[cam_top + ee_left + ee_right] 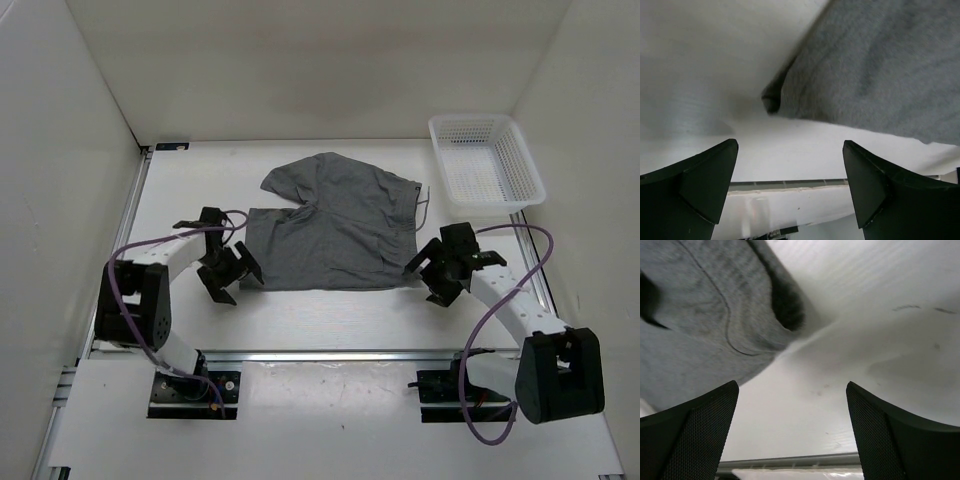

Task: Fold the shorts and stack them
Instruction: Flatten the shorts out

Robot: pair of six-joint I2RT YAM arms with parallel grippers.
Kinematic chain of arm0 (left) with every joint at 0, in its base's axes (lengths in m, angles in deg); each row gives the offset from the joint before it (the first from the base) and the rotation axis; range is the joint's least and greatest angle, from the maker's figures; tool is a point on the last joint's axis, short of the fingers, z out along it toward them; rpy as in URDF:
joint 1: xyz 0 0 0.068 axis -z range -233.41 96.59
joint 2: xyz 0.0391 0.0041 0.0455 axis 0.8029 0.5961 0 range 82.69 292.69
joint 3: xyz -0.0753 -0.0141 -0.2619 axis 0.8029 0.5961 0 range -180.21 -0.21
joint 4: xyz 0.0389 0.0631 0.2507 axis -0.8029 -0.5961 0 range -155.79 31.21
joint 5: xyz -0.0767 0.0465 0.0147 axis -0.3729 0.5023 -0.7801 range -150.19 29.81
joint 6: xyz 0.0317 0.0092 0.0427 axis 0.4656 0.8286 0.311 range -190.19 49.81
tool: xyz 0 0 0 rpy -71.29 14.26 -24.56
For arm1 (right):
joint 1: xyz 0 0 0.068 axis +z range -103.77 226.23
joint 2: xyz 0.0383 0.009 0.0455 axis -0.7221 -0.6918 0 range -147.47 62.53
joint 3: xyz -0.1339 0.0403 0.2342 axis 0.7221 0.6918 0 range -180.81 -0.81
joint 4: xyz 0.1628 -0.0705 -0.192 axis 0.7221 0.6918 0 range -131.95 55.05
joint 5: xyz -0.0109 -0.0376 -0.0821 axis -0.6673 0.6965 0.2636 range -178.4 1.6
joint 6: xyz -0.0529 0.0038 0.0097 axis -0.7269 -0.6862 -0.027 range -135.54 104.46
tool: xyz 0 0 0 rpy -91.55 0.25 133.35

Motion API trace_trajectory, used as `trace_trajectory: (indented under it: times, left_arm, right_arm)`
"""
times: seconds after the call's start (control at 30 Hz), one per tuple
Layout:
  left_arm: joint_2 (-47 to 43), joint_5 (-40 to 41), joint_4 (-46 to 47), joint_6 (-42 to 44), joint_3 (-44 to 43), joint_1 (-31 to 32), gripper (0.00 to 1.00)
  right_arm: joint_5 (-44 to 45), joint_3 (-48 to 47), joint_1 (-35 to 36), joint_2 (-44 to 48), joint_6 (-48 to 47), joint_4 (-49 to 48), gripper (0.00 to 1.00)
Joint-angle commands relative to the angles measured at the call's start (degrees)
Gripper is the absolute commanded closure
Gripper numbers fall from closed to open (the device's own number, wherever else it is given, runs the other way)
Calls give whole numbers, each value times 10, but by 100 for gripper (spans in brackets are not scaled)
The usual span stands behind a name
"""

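The grey shorts [335, 225] lie spread flat on the white table, waistband to the right, one leg folded up at the back. My left gripper [228, 272] is open and empty just off the shorts' near left corner; in the left wrist view that corner [880, 70] lies above my spread fingers [705, 185]. My right gripper [432, 272] is open and empty just off the near right corner; the right wrist view shows the fabric edge [705, 320] at upper left, above my fingers [890, 435].
A white mesh basket [487, 160] stands at the back right corner. White walls close in the table on the left, back and right. A metal rail [330, 354] runs along the table's near edge.
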Motion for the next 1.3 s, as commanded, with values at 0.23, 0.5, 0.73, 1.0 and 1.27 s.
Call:
trace_trajectory:
  times: [0.23,0.5,0.73,1.0,1.27]
  left_arm:
    - [81,31,41,-15,-54,26,65]
    - [98,26,41,-15,-97,26,90]
    - [82,26,-34,6,-239,-14,90]
    - [45,19,-137,25,-445,-34,90]
    - [-27,6,-19,-12,-120,23,90]
  right_arm:
    - [-84,38,-39,-52,25,-162,17]
    - [-65,-43,-44,-169,-29,-169,84]
    - [-34,-253,-74,-207,-121,-44,100]
    - [-34,-459,-80,-188,-225,115,100]
    - [7,-156,-95,-118,-211,104,28]
